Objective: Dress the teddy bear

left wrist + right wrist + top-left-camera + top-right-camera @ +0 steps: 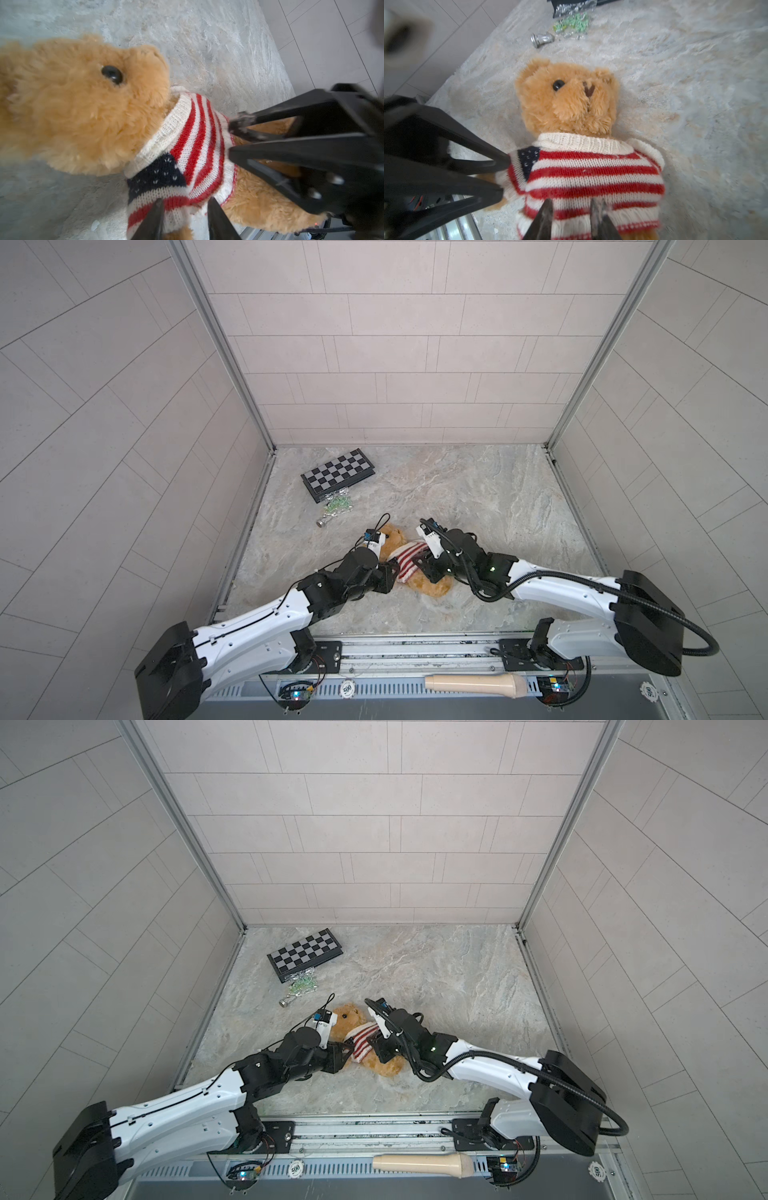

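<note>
The left end effector (185, 201) has its jaws part-spread astride a sleeve of the striped sweater (591, 174), tips touching the knit; whether it clamps the sleeve I cannot tell. The right end effector (571, 202) has its jaws part-open over the sweater's lower hem. The table (478, 497) is marbled grey-beige stone, boxed in by pale tiled walls (395, 344), with a chessboard (338, 470) near its far left corner. The teddy bear (566, 99) lies face-up at front centre, golden and fluffy, with the sweater over its torso.

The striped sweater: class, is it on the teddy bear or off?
On: the sweater covers the torso of the teddy bear, collar round its neck.
</note>
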Action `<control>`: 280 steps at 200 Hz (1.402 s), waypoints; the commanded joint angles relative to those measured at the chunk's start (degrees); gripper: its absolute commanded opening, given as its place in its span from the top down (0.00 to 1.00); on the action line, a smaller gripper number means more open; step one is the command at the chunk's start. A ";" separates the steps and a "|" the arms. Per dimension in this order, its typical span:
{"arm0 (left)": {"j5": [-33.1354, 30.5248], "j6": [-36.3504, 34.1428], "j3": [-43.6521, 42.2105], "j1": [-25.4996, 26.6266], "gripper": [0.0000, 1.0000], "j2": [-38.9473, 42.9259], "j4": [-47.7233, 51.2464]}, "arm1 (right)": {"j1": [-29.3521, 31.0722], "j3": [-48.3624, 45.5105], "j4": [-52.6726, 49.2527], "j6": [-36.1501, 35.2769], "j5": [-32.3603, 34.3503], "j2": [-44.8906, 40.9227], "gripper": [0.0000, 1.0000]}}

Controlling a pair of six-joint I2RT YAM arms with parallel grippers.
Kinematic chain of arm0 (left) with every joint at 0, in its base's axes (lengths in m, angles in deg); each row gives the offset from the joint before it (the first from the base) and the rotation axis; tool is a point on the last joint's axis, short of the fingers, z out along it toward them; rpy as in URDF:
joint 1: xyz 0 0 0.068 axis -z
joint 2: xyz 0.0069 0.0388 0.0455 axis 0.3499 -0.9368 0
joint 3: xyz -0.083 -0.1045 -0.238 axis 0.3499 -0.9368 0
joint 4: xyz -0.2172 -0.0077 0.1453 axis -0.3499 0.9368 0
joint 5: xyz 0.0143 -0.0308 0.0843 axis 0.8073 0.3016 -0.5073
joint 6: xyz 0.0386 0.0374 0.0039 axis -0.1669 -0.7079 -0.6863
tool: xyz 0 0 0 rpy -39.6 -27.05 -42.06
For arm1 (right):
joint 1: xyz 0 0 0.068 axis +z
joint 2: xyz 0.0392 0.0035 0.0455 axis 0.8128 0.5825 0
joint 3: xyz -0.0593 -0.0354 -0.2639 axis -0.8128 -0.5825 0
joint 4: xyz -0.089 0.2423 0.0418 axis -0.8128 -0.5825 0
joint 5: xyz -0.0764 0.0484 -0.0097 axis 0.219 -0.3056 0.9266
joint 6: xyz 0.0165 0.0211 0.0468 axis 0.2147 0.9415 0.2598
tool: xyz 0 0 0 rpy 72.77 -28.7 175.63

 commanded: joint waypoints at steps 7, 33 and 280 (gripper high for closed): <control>0.12 1.16 -1.11 0.49 0.63 -2.21 -3.41 | -3.02 2.45 -7.61 -1.88 3.06 -5.43 0.64; -0.07 1.28 -2.21 0.40 0.66 -3.30 -4.47 | -9.37 3.20 -11.91 -3.24 1.12 -5.67 0.63; 4.81 -3.71 0.16 -7.30 0.61 3.54 4.14 | 5.58 -2.47 6.30 15.35 -5.41 3.13 0.68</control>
